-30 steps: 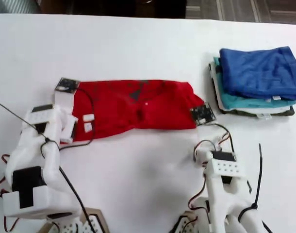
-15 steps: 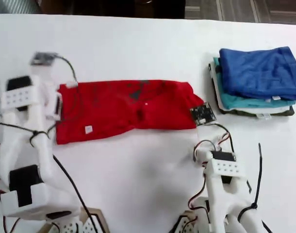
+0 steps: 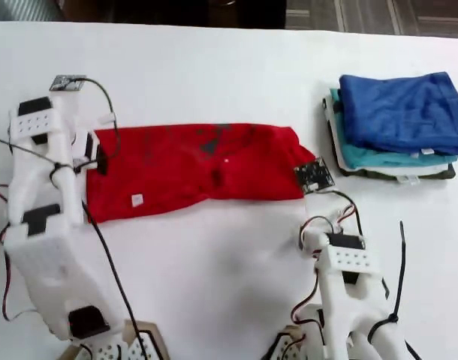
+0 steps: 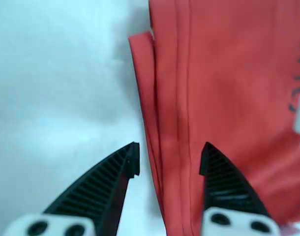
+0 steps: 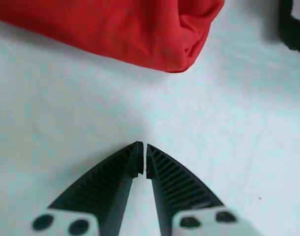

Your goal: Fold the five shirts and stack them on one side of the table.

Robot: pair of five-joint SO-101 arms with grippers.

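Observation:
A red shirt [image 3: 191,169], folded into a long band, lies across the middle of the table. My left gripper [image 4: 169,160] is open at its left end, its fingers straddling the layered red edge [image 4: 162,123]; the high view puts the left gripper [image 3: 94,154] right against that end. My right gripper [image 5: 144,160] is shut with nothing in it, over bare table just short of the shirt's right corner [image 5: 184,49]. A stack of folded shirts [image 3: 398,124], blue on top and teal beneath, sits at the right side.
The white table [image 3: 214,67] has free room behind and in front of the red shirt. The right arm's body [image 3: 349,270] stands at the front right. A dark edge of the stack [image 5: 292,24] lies beyond the right gripper.
My left arm lifted off the shirt's left end, swung out to the left, and now has its gripper at that end's edge. The right arm and the stack have not moved.

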